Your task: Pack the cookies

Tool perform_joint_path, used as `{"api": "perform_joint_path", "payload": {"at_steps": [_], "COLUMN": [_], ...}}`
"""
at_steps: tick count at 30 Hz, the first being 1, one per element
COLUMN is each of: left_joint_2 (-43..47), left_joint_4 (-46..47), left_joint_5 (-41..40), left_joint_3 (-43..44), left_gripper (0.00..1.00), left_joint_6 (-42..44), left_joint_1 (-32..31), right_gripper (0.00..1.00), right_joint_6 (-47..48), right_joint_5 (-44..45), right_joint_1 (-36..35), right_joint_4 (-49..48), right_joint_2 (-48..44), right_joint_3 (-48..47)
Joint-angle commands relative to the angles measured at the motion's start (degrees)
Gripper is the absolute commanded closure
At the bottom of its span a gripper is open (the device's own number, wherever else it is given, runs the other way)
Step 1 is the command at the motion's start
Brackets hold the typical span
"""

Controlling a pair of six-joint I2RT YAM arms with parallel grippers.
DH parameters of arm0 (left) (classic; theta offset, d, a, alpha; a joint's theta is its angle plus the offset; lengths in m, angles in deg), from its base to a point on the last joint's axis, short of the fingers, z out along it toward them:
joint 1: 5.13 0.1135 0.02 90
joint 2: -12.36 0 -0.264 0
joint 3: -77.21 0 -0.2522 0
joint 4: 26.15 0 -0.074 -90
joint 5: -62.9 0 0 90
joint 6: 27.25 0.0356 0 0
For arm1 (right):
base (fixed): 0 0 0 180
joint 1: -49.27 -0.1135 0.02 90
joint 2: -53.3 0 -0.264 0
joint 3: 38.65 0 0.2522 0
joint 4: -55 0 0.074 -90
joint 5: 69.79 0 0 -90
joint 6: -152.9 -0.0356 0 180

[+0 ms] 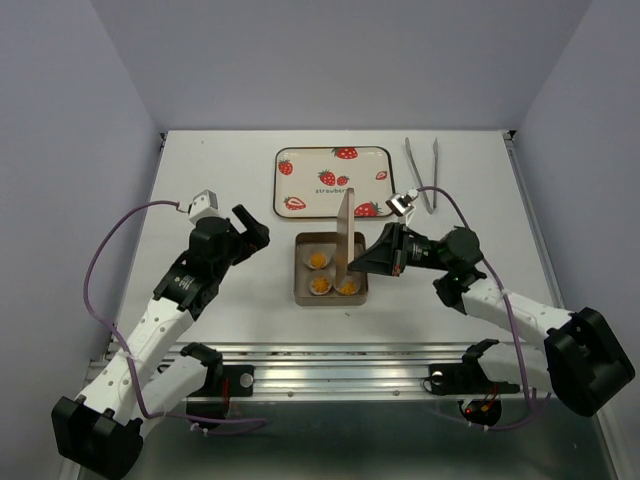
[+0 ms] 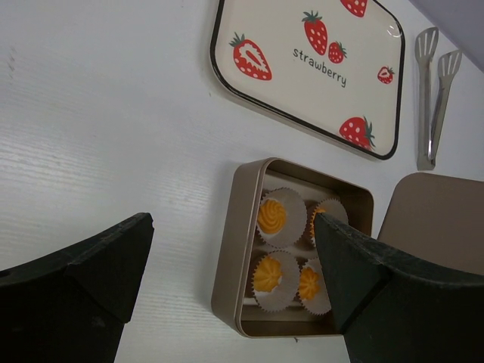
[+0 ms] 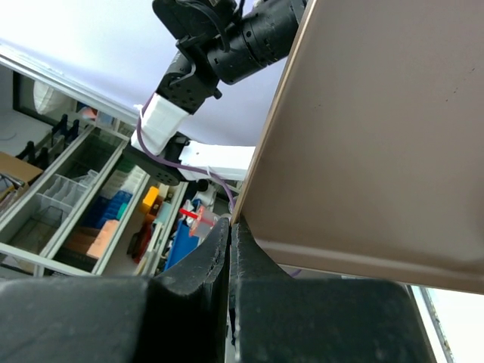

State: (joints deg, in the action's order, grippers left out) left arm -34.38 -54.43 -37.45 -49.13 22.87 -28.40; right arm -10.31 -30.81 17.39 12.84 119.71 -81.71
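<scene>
Several orange-yellow cookies [image 1: 319,285] sit in white paper cups inside the open square metal tin [image 1: 297,270] at mid-table. The left wrist view shows the cookies [image 2: 271,215] in the tin [image 2: 231,249]; my right-hand finger hides part of one. My right gripper [image 1: 352,268] is shut on the upper edge of the tin's lid [image 1: 345,225], which stands upright over the tin's right half. Up close the pinch [image 3: 230,227] grips the lid [image 3: 378,128] at its corner. My left gripper [image 1: 252,228] hovers left of the tin, open and holding nothing [image 2: 231,223].
A strawberry-print tray [image 1: 333,182] lies behind the tin, and metal tongs [image 1: 421,172] lie to its right. Both show in the left wrist view, the tray [image 2: 302,68] and tongs [image 2: 431,98]. White walls stand at the table's back and sides.
</scene>
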Motion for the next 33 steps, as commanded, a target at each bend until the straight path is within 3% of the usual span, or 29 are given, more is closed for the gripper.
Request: {"api": "perform_joint_path", "payload": {"at_steps": [1, 20, 33], "left_joint_2": [0.69, -0.28, -1.51], "left_joint_4": [0.37, 0.81, 0.64], "left_joint_5": [-0.9, -0.9, -1.69], "left_joint_3": [2.2, 1.76, 2.11], "left_gripper": [0.01, 0.01, 0.01], "left_joint_6": [0.94, 1.12, 1.12], "left_joint_1": [-0.2, -0.29, -0.29], "right_gripper": [0.99, 0.99, 0.99], "right_joint_6": [-2.11, -2.46, -15.91], "right_joint_5": [0.66, 3.3, 1.9], "right_joint_1": [0.24, 2.34, 7.01], "right_joint_4": [-8.76, -8.76, -35.19], "right_joint_2": [-0.49, -11.75, -6.74], "right_joint_3": [1.87, 13.21, 23.76]}}
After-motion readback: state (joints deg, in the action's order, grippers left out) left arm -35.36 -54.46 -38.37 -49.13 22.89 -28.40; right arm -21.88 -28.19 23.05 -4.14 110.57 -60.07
